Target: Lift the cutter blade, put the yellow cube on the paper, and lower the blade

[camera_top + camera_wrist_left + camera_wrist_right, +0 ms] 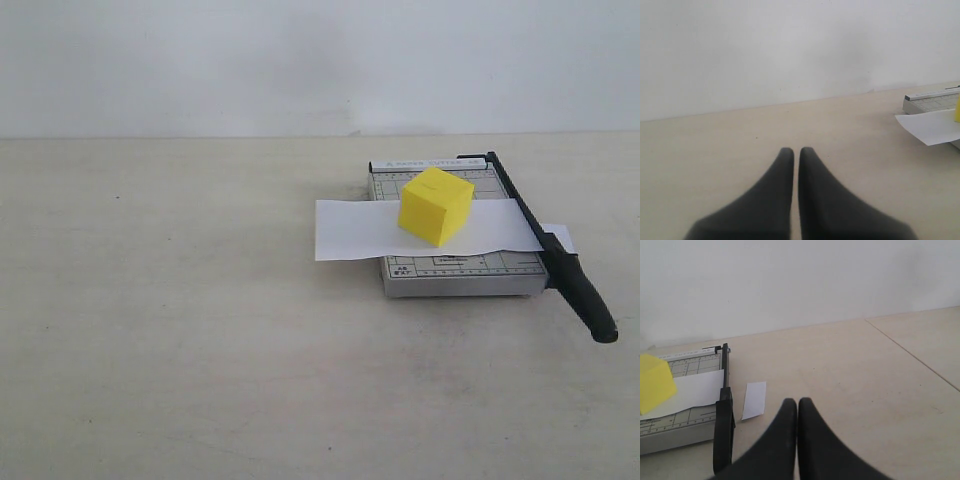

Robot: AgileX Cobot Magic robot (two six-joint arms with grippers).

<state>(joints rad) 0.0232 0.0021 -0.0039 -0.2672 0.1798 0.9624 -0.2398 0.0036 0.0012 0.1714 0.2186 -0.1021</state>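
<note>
The yellow cube point(436, 205) point(655, 382) stands on the white paper point(390, 232) point(932, 126) point(695, 390), which lies across the grey cutter base point(450, 275) point(670, 432). The cutter blade point(545, 240) point(723, 430) lies down along the base's right edge, its thick black handle sticking out toward the front. A cut-off piece of paper point(754, 399) lies on the table beside the blade. Neither gripper shows in the exterior view. My left gripper point(796, 150) is shut and empty, well left of the cutter. The right gripper point(798, 401) is shut and empty, right of the blade handle.
The cutter sits on a pale beige table point(180, 330) before a white wall point(300, 60). A seam in the table top point(912, 357) runs on the far side of the right gripper.
</note>
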